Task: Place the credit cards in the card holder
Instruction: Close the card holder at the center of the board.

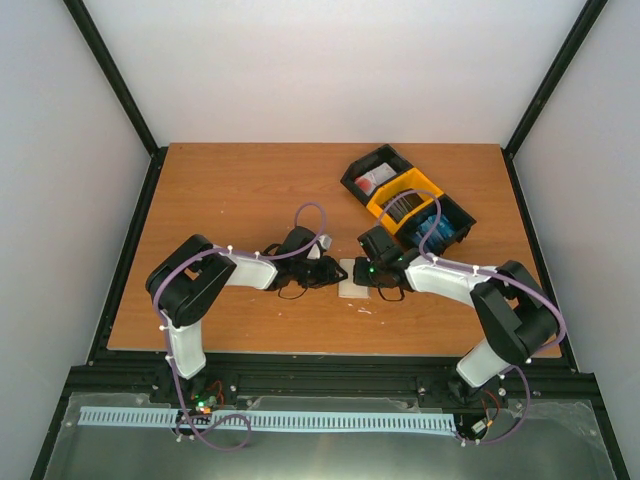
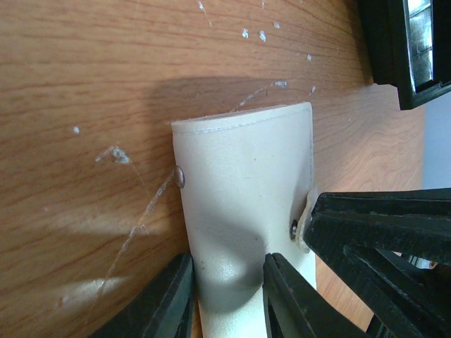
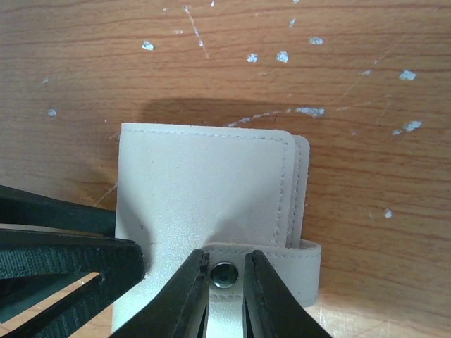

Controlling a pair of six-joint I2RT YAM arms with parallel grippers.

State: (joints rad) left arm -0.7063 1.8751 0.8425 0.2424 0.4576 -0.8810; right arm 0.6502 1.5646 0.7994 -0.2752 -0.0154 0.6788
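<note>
Left claw [image 2: 225,282], right claw [image 3: 225,273] pinch card holder [image 3: 204,186]; bins [image 1: 405,197] beyond.

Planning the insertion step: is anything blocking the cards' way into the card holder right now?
Yes: the card holder is folded shut, its snap strap wrapped over the edge. The left tool and right tool pinch it.

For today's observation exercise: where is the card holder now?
In the top view, the card holder lies centrally between the left gripper and right gripper, both pinching it.
</note>
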